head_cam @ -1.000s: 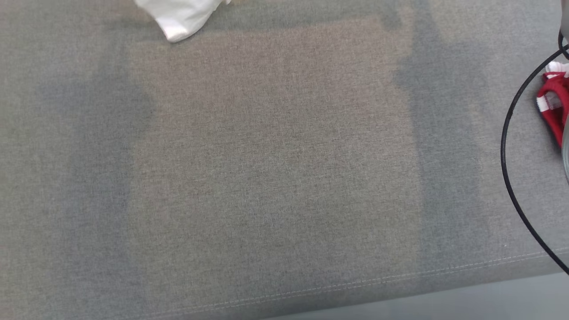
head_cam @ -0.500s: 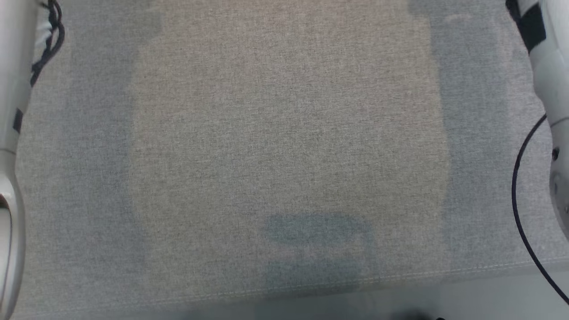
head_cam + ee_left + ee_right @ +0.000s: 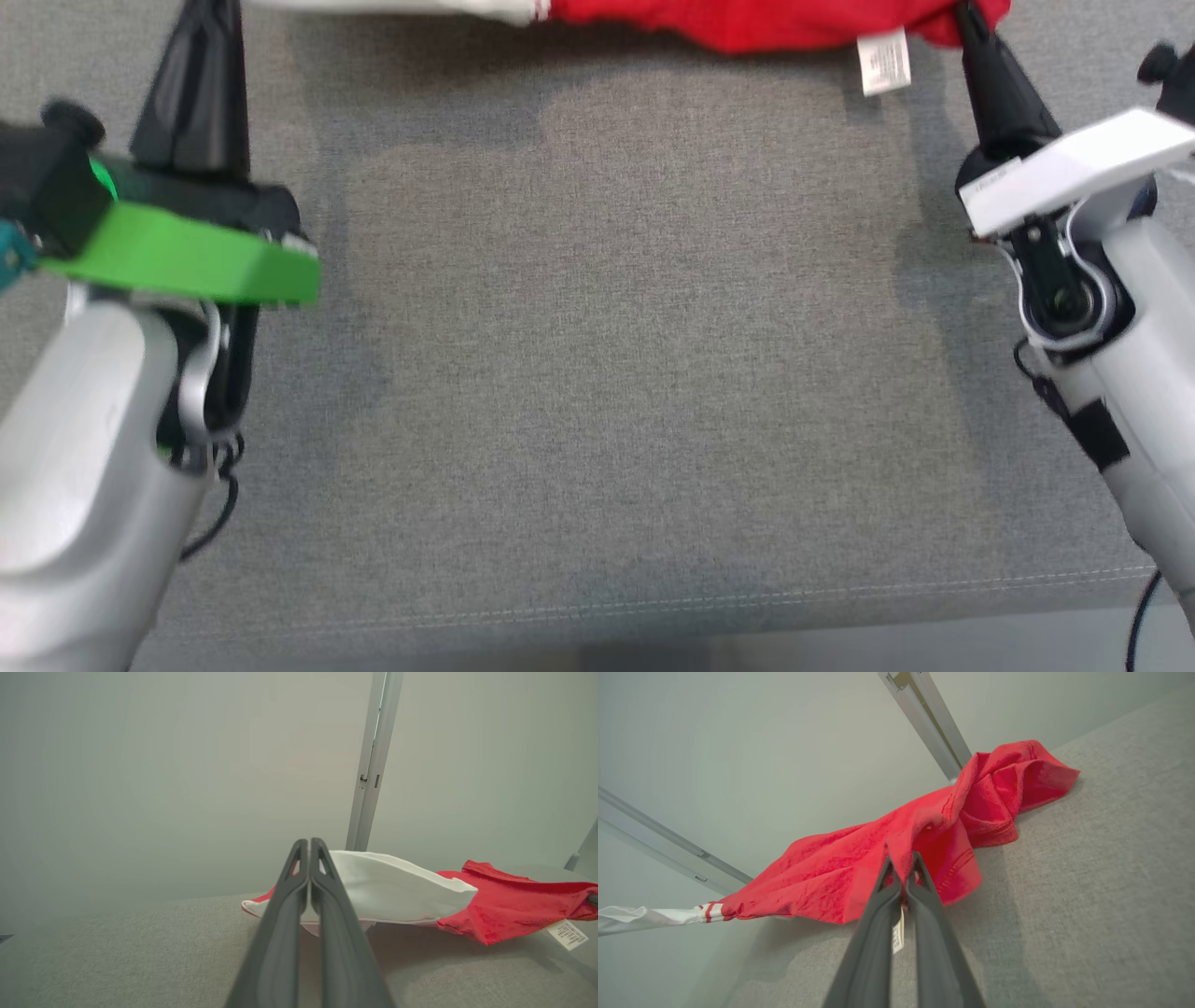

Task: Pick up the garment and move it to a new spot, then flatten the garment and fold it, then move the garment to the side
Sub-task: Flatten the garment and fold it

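Observation:
The garment [image 3: 747, 23], red with a white part and a white label [image 3: 882, 61], hangs stretched along the top edge of the head view. My left gripper [image 3: 213, 9] points up at its white end and my right gripper [image 3: 962, 14] at its red end. In the left wrist view my left gripper [image 3: 308, 842] is shut against the white part of the garment [image 3: 397, 886], which sits raised above the grey surface. In the right wrist view my right gripper [image 3: 903, 865] is shut on a fold of the red garment [image 3: 859, 863], with the label dangling between its fingers.
A wide grey fabric surface [image 3: 607, 327] spreads between the arms, with a stitched front edge [image 3: 653, 602] near me. A pale wall with a metal post [image 3: 373, 760] stands behind the garment. A black cable [image 3: 1139, 625] hangs at the lower right.
The head view has shifted. Both grippers and the stretched garment now show at the top, where earlier bare surface, arm edges and a white corner of cloth showed.

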Robot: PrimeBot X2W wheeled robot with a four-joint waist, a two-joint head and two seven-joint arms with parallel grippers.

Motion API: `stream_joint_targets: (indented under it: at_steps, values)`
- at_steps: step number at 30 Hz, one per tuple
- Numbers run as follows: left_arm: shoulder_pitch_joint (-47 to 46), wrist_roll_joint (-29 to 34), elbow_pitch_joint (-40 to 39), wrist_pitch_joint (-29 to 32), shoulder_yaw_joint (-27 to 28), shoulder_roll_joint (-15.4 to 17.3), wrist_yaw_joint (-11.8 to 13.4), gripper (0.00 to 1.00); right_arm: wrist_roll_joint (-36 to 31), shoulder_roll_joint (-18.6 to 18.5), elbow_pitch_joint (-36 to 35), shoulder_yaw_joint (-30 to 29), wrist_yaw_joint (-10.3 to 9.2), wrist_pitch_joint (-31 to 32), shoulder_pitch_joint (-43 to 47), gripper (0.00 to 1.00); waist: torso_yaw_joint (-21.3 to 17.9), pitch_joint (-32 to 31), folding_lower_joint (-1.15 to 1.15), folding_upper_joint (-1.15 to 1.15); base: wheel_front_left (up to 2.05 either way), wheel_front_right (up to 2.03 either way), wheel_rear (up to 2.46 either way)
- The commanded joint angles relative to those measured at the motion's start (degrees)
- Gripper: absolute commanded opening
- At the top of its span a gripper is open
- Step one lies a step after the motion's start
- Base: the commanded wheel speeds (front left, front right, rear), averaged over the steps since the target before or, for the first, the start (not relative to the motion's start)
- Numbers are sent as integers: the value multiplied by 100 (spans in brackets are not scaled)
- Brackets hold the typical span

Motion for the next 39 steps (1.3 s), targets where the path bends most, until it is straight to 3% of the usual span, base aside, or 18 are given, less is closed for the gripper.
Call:
stream_joint_targets:
  at_steps: [1, 9, 15, 21, 31, 35, 39]
  values:
    - [388, 40, -372, 41, 21, 165, 171, 0, 90, -86, -157, 34, 2, -44, 294, 0, -45, -384, 0, 0, 0, 0, 0]
    - [2726, -1, -2549, 636, -17, 898, 1310, 0, 434, -356, -836, 127, 2, -163, 2026, 0, -117, -1091, 0, 0, 0, 0, 0]
    - [3968, -251, -3426, 1002, -174, 1137, 1766, 0, 570, -418, -1155, -34, 2, -165, 3221, 0, -14, -1466, 0, 0, 0, 0, 0]
    - [4852, -573, -3885, 1372, -470, 1276, 1994, 0, 464, -463, -1380, -378, 2, -35, 4396, 0, 154, -1892, 0, 0, 0, 0, 0]
    - [5596, -962, -4136, 1794, -681, 1562, 2083, 0, 109, -222, -1879, -1163, 2, 580, 5833, 0, 209, -2259, 0, 0, 0, 0, 0]
    - [5673, -1005, -4190, 1873, -628, 1700, 2106, 0, -194, 8, -2150, -1622, 2, 1013, 6198, 0, 128, -2236, 0, 0, 0, 0, 0]
    - [5441, -1057, -4154, 1871, -548, 1719, 1965, 0, -511, 391, -2458, -2089, 2, 1377, 6125, 0, 9, -2149, 0, 0, 0, 0, 0]
